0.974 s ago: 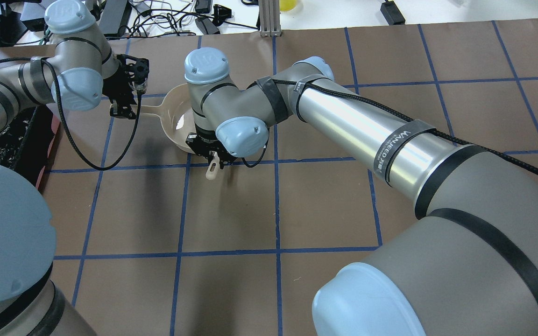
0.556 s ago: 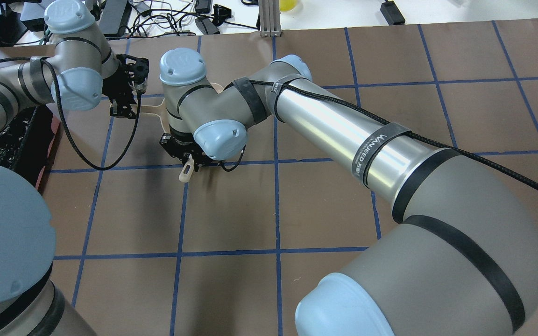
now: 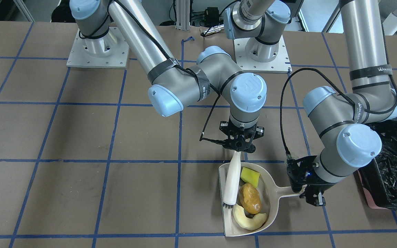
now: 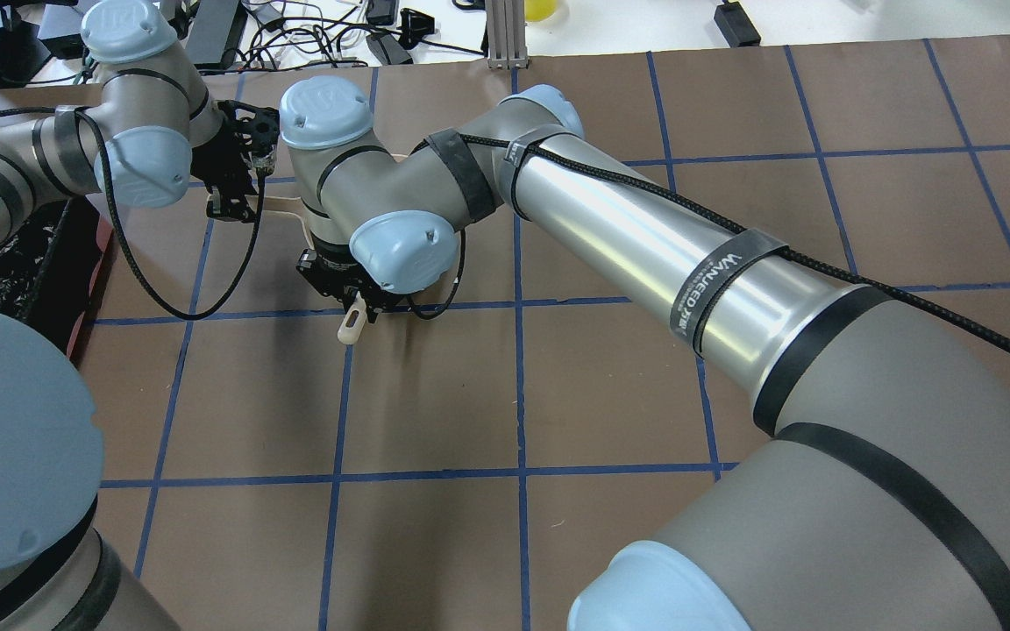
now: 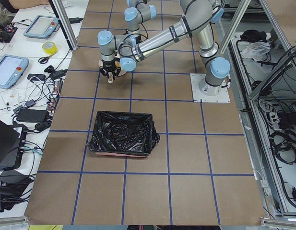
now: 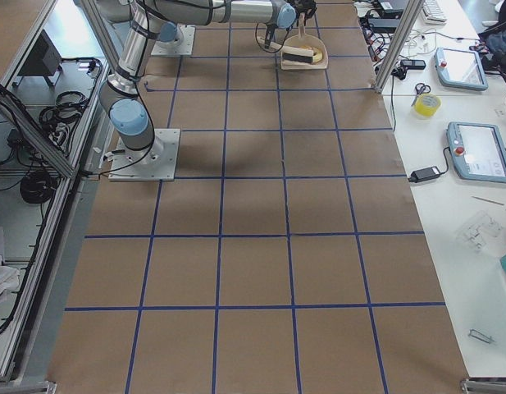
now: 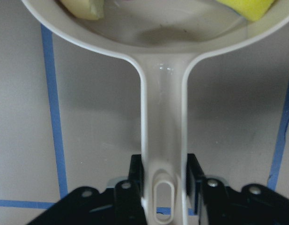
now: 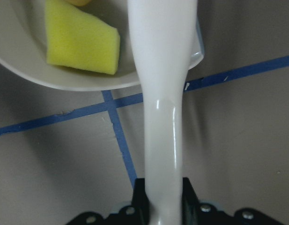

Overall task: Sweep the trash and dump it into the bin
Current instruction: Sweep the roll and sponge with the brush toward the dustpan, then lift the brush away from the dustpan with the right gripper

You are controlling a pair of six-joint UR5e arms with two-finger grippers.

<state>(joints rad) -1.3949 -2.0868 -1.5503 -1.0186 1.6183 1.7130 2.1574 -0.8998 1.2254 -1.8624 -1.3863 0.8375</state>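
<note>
The beige dustpan (image 3: 265, 179) is held above the table and holds all three trash pieces: the yellow-green square (image 3: 250, 175), the golden-brown lump (image 3: 250, 199) and the cream crescent (image 3: 249, 219). My left gripper (image 3: 309, 193) is shut on the dustpan's handle (image 7: 163, 140). My right gripper (image 3: 238, 147) is shut on the white brush (image 3: 232, 182), whose bristle end rests inside the pan beside the lump. The brush handle (image 8: 160, 93) passes over the pan's rim next to the square (image 8: 81, 42). The bin (image 3: 395, 162), lined with a black bag, stands just beyond my left arm.
The bin (image 5: 121, 134) sits near the table's left end, with its edge showing in the overhead view (image 4: 14, 254). Blue tape lines grid the brown table. Cables and devices lie beyond the far table edge (image 4: 312, 35). In the overhead view my right arm hides the dustpan.
My right arm has moved left in the overhead view, carrying the brush across the dustpan and now hiding the pan. My left gripper has stayed on the handle.
</note>
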